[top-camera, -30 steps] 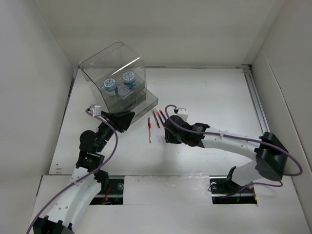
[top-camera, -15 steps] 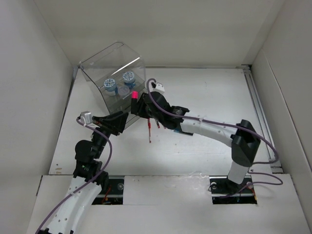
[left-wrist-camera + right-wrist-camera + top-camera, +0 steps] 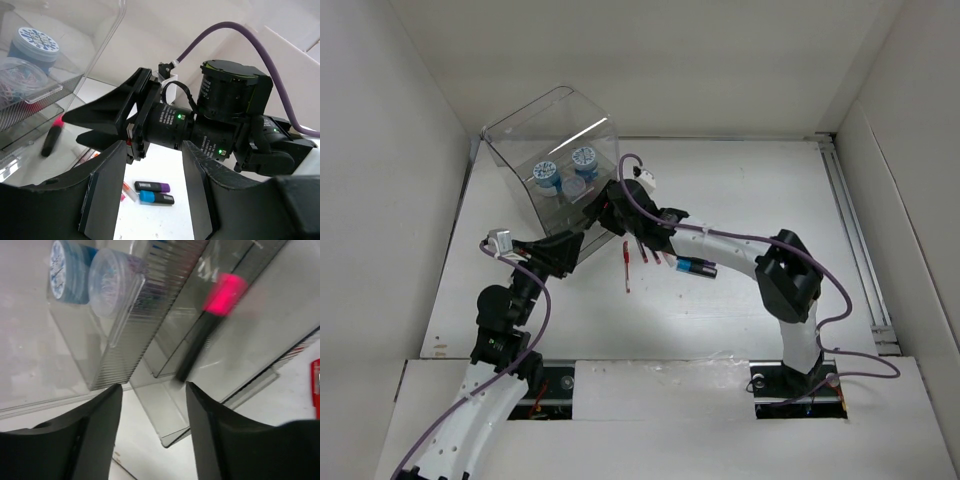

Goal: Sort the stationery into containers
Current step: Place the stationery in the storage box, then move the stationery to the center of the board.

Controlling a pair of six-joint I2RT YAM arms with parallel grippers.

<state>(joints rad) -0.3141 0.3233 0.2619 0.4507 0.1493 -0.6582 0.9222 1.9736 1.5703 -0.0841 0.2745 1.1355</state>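
Note:
The clear box (image 3: 550, 140) stands at the far left with two blue-lidded tubs (image 3: 546, 175) and a clear-lidded tub (image 3: 576, 188) inside. My right gripper (image 3: 608, 212) is open and empty at the box's drawers (image 3: 165, 405). The pink marker (image 3: 210, 327) lies loose in a shallow drawer just beyond its open jaws (image 3: 154, 387); it also shows in the left wrist view (image 3: 52, 137). My left gripper (image 3: 570, 248) is open and empty beside the box's front. The blue marker (image 3: 156, 198) and purple marker (image 3: 152, 186) lie side by side on the table (image 3: 760, 190). Three red pens (image 3: 626, 265) lie near the drawers.
The right arm (image 3: 740, 250) stretches across the table's middle from its base at the near right. White walls close in the table on the left, right and far sides. A rail (image 3: 850, 220) runs along the right edge.
My right gripper took the pink marker from the table to the box's drawer and has let it go there. My left gripper shifted slightly left.

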